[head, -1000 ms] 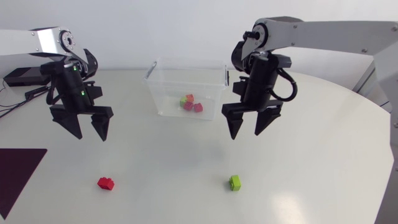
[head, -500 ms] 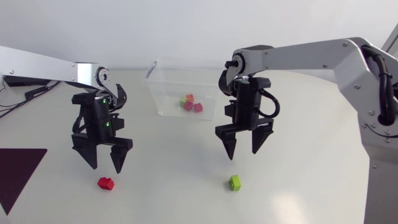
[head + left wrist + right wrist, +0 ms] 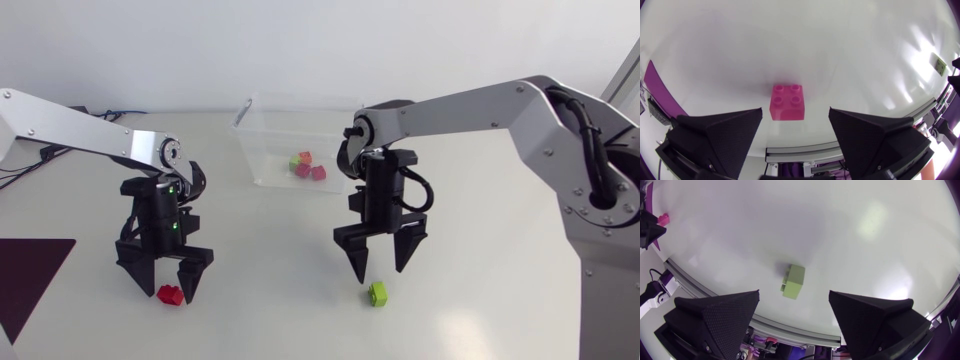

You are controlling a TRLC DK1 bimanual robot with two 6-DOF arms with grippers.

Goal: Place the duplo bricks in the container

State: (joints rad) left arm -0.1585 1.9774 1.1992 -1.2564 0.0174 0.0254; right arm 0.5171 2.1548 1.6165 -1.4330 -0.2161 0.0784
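Left gripper [image 3: 163, 286]: low over the table [image 3: 500, 290], fingers pointing down and spread apart, holding nothing. The red brick [image 3: 170, 294] lies on the table right at the fingertips, in the gap between them as seen from the head view. In the left wrist view the gripper [image 3: 795, 111] shows both wedge fingers wide apart. The brick [image 3: 787, 101] sits studs up, just ahead of the gap and centred on it; neither finger touches it.

Right gripper [image 3: 381, 273]: also pointing down, fingers apart, empty. The green brick [image 3: 377, 293] lies on the table just below and in front of the fingertips. In the right wrist view the gripper [image 3: 794, 292] is open, and the brick [image 3: 793, 281] rests slightly askew just ahead of the gap, clear of both fingers.

Clear container [image 3: 250, 150]: stands at the back of the table between the two arms, well apart from both loose bricks. A few small bricks [image 3: 318, 172] lie inside on its floor.

A dark mat [image 3: 25, 280] lies at the table's left edge.
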